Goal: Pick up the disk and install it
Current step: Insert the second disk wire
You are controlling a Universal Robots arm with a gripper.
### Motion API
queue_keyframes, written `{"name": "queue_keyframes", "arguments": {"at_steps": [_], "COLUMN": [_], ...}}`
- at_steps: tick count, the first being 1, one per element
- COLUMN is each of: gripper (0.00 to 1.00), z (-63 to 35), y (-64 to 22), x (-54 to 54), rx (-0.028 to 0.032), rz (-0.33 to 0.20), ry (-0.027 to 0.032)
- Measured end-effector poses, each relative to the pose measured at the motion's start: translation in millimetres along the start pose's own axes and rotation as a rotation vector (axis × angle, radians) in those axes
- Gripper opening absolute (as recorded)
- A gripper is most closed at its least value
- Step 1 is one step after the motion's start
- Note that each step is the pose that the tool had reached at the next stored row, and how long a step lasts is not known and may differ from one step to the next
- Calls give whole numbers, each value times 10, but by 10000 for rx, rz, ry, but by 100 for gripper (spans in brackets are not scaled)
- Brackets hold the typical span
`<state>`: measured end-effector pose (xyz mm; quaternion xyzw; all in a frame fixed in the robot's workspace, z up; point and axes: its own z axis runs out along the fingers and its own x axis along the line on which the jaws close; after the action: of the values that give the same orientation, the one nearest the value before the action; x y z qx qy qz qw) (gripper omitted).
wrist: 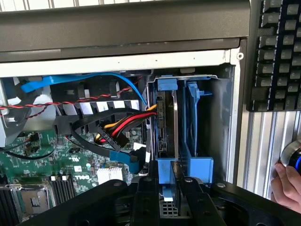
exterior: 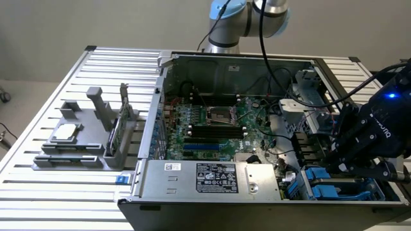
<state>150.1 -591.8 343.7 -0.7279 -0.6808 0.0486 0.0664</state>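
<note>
Blue plastic frames the disk (wrist: 165, 127), which stands on its edge in the drive bay of the open computer case (exterior: 192, 192), at the lower right of the exterior view. The black gripper (wrist: 175, 190) sits narrow on the disk's blue frame. A hand (wrist: 287, 181) rests at the frame's lower right edge.

disk (wrist: 165, 123) – you see it edge-on in its bay, label face hidden | gripper (wrist: 175, 186) – fingertips masked by its own black body, grip unclear | hand (wrist: 286, 184) – cut by frame edge | keyboard (wrist: 277, 52) – cropped, key legends unreadable
</note>
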Motion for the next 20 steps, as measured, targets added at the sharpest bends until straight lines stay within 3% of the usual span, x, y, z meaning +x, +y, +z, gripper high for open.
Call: {"name": "queue_keyframes", "arguments": {"at_steps": [8,13,20], "gripper": [25,25,25], "z": [-7,-97,-221], "y": [-21,-51,-88], "x": [27,69,166], "rx": [-6,-31,-69], "rz": [13,41,57], "ry": [1,-7,-81]}}
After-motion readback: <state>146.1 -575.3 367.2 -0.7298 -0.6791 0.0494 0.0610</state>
